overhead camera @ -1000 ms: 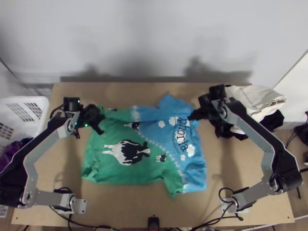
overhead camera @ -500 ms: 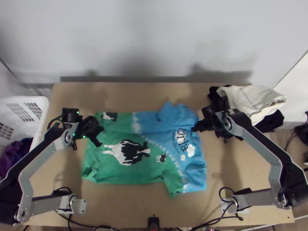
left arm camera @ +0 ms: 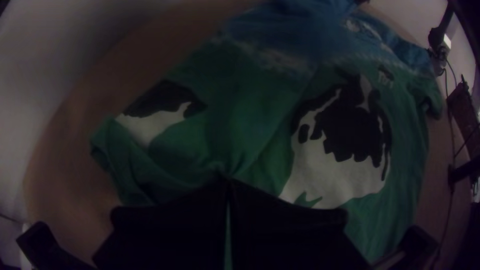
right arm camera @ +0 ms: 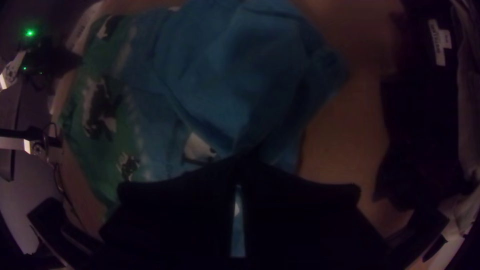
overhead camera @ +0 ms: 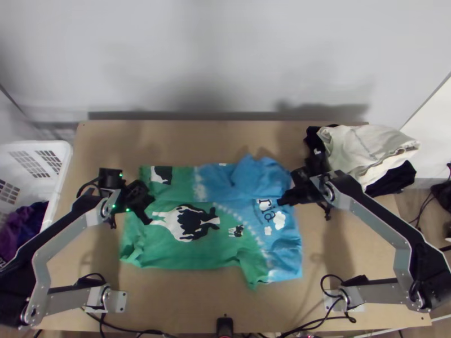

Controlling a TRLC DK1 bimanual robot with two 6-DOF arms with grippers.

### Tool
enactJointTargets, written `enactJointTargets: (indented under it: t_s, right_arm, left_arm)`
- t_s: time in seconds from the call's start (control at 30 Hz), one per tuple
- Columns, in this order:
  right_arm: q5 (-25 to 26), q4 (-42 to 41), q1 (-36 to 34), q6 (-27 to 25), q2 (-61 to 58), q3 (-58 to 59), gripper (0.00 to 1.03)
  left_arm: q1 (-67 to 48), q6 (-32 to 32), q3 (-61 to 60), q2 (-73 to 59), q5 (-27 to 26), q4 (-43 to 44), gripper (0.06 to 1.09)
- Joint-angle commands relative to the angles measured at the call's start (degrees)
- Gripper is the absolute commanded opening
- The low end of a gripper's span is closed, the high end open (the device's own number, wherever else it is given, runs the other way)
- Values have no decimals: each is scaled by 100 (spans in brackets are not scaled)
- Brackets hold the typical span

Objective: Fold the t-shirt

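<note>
Got purple and dark blue cloth (overhead camera: pixel 16 228) in the white plastic basket (overhead camera: pixel 65 153), just beside the light wooden table (overhead camera: pixel 186 304). Got the left gripper (overhead camera: pixel 149 221) and right gripper (overhead camera: pixel 280 201) both clamped on the green-and-blue cow-print t-shirt (overhead camera: pixel 186 253), partly folded over mid-table. Leaves wood showing along near and far edges

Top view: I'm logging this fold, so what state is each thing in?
Shirt: partly folded, far side turned over
Left gripper: shut on shirt's green end
Right gripper: shut on its blue end
White cloth: heaped
Dark cloth: bunched
Basket: holding purple cloth
</note>
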State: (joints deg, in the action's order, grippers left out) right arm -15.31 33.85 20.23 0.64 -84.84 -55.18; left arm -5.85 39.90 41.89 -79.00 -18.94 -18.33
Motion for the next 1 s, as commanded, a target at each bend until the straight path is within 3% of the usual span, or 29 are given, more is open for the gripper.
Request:
enactJointTargets:
  t_s: [0.0, 0.13, 0.17, 0.2, 0.27, 0.33, 0.47, 0.57, 0.77, 0.97]
  right_arm:
    - [2, -256, 113, 59, -68, 244, 3]
    - [2, -300, 60, 50, -147, 385, 3]
    - [2, -308, 60, 32, -200, 420, 8]
    - [2, -308, 60, 15, -253, 455, 18]
    - [2, -300, 78, -38, -253, 552, 50]
    - [2, -247, 95, -21, -200, 578, 75]
    - [19, -150, 34, -126, 178, 578, 96]
    - [28, -133, -177, -267, 556, 517, 99]
    - [46, 711, -485, -557, 1347, 376, 99]
    - [318, 1467, 306, -565, 2314, 798, 99]
  left_arm:
    - [66, -9, -84, -353, 171, 391, 10]
    - [57, 35, -128, -370, 303, 479, 11]
    - [57, 27, -128, -379, 312, 506, 17]
    - [57, 35, -137, -397, 329, 497, 35]
    - [57, 44, -137, -432, 382, 444, 106]
    - [101, 9, -146, -397, 382, 444, 105]
    - [224, -96, -146, 43, 382, 435, 105]
    - [426, -158, -14, 544, 382, 251, 105]
    - [470, -44, 118, 1792, 382, -681, 105]
    - [-400, 1371, -163, 3031, 347, -2711, 104]
